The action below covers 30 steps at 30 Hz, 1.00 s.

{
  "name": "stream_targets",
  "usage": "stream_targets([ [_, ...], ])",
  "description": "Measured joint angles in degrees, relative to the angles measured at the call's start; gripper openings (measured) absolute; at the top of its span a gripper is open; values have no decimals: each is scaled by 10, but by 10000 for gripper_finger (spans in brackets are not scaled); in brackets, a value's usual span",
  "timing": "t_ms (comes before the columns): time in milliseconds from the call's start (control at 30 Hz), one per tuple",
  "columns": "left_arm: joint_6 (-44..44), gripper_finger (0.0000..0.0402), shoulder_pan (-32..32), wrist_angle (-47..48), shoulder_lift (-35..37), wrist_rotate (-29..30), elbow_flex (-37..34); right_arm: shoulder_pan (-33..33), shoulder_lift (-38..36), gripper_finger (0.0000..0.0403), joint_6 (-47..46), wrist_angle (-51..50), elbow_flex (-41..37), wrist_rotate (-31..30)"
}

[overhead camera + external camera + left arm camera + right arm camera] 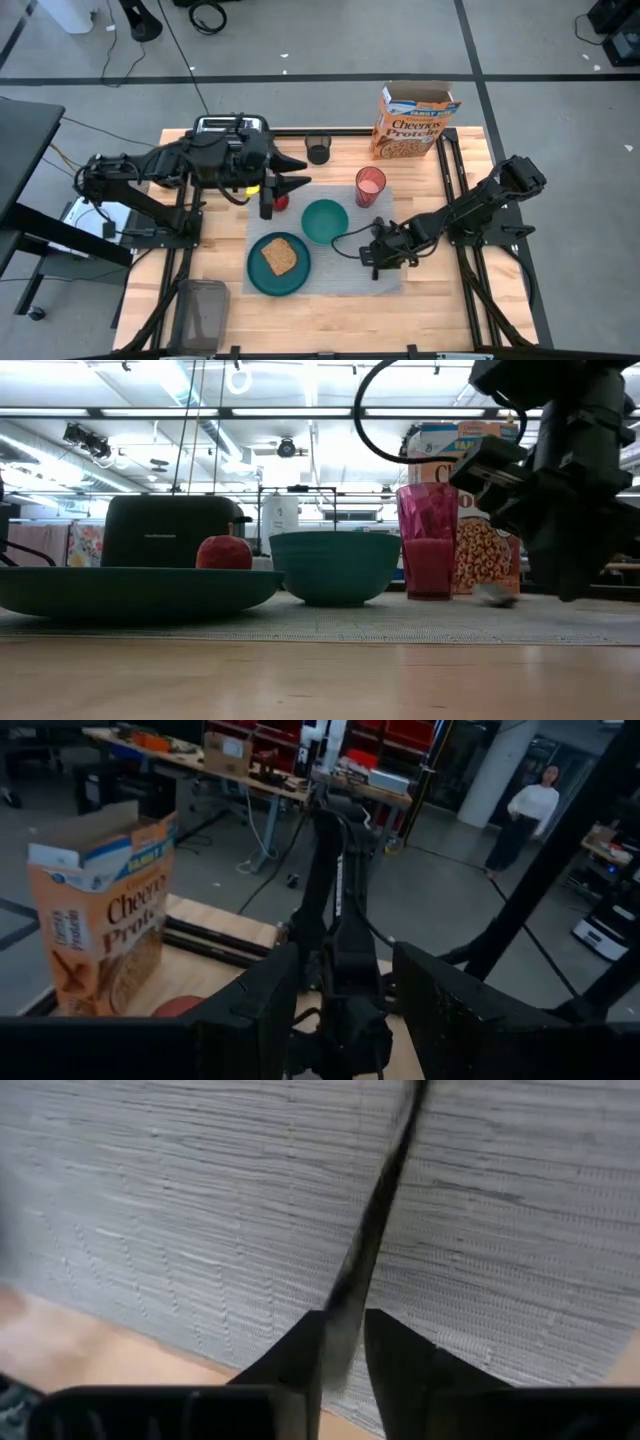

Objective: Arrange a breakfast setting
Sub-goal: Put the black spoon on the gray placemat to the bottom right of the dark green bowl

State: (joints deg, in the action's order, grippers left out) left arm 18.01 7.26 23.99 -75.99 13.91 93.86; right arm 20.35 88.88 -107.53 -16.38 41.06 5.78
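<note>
1. The step in hand looked to be laying the metal spoon (365, 1260) on the grey placemat (345, 280), at its right-hand side beside the teal bowl (324, 221); the right claw (383, 262) was low over the mat there, and the right wrist view showed the spoon's handle running between its two fingers, which stood narrow and close about it; whether they gripped it or had just let go, I could not tell.
2. In the low view the spoon's bowl end (494, 595) lay on the mat, so the next move, as I judged it, called for parting the fingers fully and lifting straight up without dragging the spoon askew.
3. The left claw (283, 172) hung near the mat's far left corner above the red apple (281, 201), its fingers partly apart and nothing visibly held.
4. Containers: the teal plate (262, 273) held the toast slice (279, 257); the bowl showed nothing inside; the pink cup (370, 186) stood on the mat's far edge, about half full; the Cheerios box (412, 123) stood open-topped at the table's far edge.
</note>
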Motion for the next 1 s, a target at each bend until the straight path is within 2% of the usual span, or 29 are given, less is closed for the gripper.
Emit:
stream_targets([
  [133, -19, 172, -3, 5, 11, 0, 0, -18, -20, 108, 37, -4, 0, 9],
  [233, -22, 172, -3, 17, 18, -1, 1, -24, -57, 115, 55, -41, 0, -6],
  [433, -36, 172, -3, 46, 30, -1, 0, -35, -121, 114, 74, -215, -1, -107],
  [800, -57, 172, -3, 57, 30, -1, 0, -147, -79, 113, 281, -227, -27, -152],
  [1000, -43, 172, -3, 62, 30, -1, 0, -176, -55, 113, 331, -212, -26, -152],
])
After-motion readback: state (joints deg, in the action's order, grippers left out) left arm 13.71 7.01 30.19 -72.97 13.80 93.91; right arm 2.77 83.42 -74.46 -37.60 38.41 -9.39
